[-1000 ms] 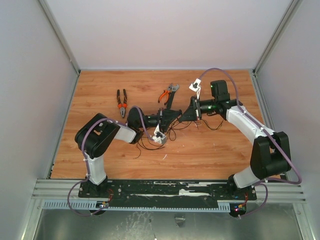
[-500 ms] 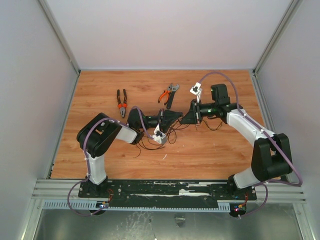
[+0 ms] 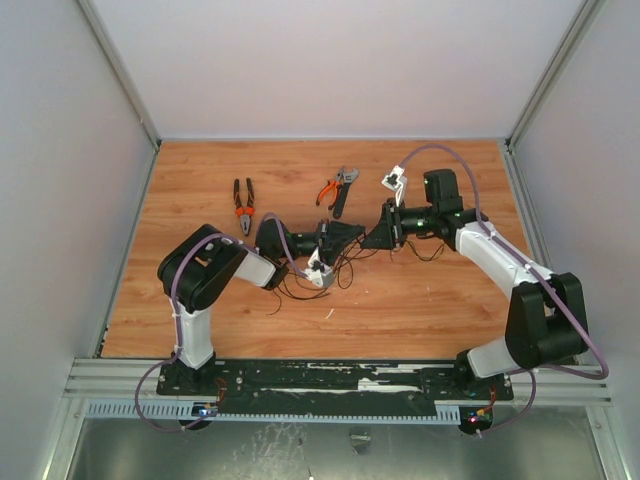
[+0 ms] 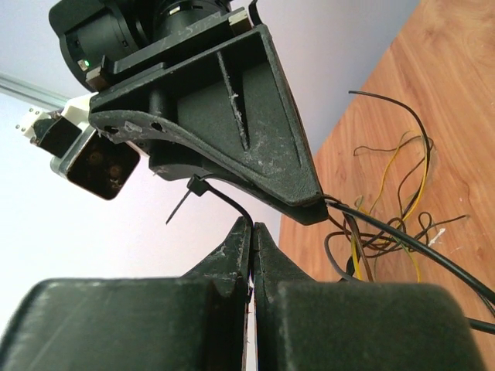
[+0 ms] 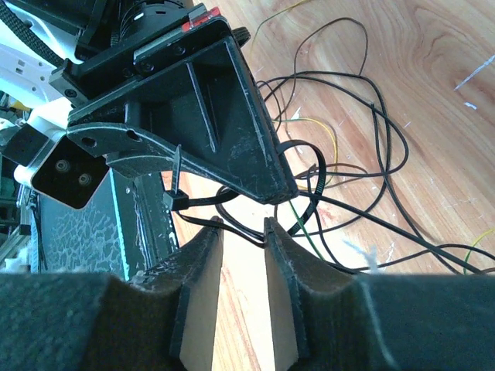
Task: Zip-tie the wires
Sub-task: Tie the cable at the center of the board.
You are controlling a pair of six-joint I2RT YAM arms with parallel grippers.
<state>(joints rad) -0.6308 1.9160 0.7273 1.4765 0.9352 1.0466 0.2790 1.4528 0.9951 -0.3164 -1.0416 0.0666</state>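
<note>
Left fingers [image 4: 228, 259] closed, pinching the zip tie [image 4: 220, 199] by its strap; the head sticks out at 10 o'clock. Right fingers [image 5: 199, 294] parted (clear gap between pads), gripping nothing, close to the left tips. Wires [image 4: 357, 243] lie tangled on the table [image 3: 420, 300] at 4 o'clock, possibly looped by the strap; the view is unclear.

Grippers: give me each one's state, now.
Left gripper: shut on the zip tie.
Right gripper: open, jaws apart, gripping nothing.

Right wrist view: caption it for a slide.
Open right gripper faces shut left gripper pinching thin black plastic zip tie over loose dark wires.
</note>
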